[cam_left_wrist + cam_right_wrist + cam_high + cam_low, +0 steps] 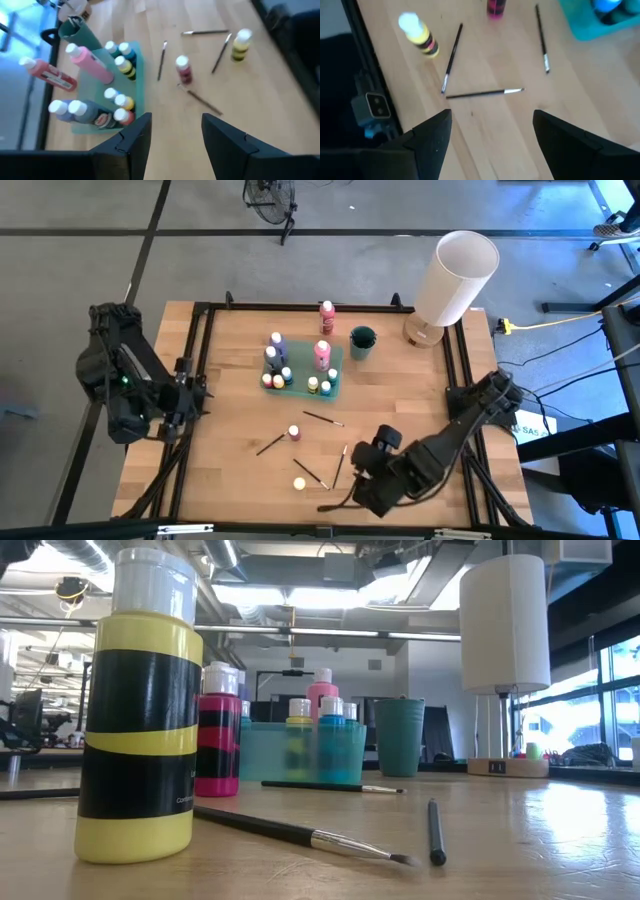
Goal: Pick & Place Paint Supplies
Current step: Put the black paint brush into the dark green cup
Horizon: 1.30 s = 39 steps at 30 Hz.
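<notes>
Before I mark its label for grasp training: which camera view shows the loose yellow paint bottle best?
The low view: the yellow paint bottle stands upright close to the lens, its white cap and black label bands plain. The high view shows only a small dot from above. Both wrist views catch it whole but small and soft.

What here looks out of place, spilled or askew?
Nothing is spilled or damaged. Outside the teal tray, a yellow bottle and a red bottle stand upright among four scattered brushes, and a taller pink-red bottle stands behind the tray. Both grippers, left and right, are open and empty.
</notes>
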Motion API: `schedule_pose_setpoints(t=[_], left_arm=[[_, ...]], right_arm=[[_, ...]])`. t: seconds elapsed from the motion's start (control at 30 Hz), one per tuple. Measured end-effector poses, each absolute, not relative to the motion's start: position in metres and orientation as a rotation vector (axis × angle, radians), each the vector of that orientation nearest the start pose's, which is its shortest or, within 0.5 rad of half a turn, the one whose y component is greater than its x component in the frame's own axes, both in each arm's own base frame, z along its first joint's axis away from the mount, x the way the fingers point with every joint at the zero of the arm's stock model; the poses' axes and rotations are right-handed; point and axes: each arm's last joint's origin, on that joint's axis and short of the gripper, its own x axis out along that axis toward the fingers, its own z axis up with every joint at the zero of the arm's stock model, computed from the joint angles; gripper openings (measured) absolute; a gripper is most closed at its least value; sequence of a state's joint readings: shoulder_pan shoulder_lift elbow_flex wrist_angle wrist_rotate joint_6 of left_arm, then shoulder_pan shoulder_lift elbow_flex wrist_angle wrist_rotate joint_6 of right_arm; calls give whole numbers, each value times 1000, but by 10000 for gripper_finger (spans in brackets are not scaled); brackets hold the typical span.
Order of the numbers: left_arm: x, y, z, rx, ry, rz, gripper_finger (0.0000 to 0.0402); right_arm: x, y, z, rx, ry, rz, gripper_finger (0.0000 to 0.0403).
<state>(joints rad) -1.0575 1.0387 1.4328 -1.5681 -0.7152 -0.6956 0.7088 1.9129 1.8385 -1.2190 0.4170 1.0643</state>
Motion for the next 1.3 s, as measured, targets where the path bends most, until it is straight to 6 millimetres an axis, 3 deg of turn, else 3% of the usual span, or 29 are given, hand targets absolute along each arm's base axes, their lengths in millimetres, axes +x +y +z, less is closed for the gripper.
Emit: schedule_pose_setpoints(t=[0.27,0.5,0.8,0.93,1.17,1.3], left_arm=[[67,-78,356,264,683,30,168],[67,-76,332,190,528,-7,168],[70,-81,307,201,417,-103,168],[73,-88,305,184,363,-148,168],[76,-99,300,210,316,-308,168],[78,-107,296,243,256,-446,168]], right_arm=[[318,214,302,197,1146,-259,281],[331,184,300,188,1159,-354,281],[338,141,265,240,1413,-384,281],[344,127,250,244,1431,-348,281],[363,113,216,328,1359,-115,281],[359,103,198,314,1375,-155,281]])
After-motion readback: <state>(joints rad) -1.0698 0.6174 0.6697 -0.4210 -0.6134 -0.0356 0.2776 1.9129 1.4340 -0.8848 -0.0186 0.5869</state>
